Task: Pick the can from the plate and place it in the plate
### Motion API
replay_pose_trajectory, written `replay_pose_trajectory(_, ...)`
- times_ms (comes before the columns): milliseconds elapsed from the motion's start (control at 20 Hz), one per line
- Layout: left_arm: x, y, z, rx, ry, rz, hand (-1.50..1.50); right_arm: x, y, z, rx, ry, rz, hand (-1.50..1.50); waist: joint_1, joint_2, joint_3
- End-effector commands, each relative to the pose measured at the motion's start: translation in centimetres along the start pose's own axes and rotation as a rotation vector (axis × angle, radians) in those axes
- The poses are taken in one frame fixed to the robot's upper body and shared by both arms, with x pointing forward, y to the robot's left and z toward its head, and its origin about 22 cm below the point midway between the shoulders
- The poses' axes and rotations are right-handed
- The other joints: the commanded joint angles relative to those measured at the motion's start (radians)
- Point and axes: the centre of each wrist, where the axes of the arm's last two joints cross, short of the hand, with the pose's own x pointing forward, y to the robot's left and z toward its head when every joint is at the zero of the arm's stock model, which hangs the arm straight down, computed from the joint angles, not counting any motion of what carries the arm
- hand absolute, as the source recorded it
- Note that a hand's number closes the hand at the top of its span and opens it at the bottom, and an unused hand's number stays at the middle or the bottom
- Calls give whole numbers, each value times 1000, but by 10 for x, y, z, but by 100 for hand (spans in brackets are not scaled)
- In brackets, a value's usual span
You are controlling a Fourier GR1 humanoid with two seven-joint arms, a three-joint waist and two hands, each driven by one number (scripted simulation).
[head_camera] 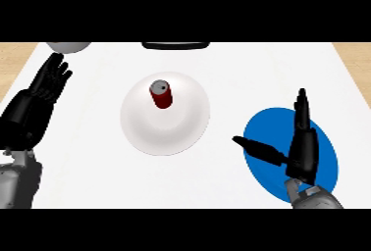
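Note:
A red can (162, 95) with a grey top stands upright on the white plate (165, 128) in the middle of the counter. To its right lies a blue plate (262, 127) with nothing on it. My right hand (301, 147) hovers over the blue plate, open, its fingers straight and pointing away, its thumb spread to the left. It is well apart from the can. My left hand (42, 90) rests open at the left edge, fingers up.
A grey round object (69, 46) sits at the far left edge of the white counter. A black object (176, 45) lies at the far edge, behind the white plate. Wooden floor shows at both far corners.

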Motion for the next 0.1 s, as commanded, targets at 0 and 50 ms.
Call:
replay_pose_trajectory(0, -4, -14, -11, -7, 0, 4, 0, -7, -43, 7, -2, -28, 45, -150, -5, 1, 0)
replay_pose_trajectory(50, -2, -6, -12, 2, -13, 17, 0, -6, -22, -17, -41, -12, 57, -150, 5, 2, 0)
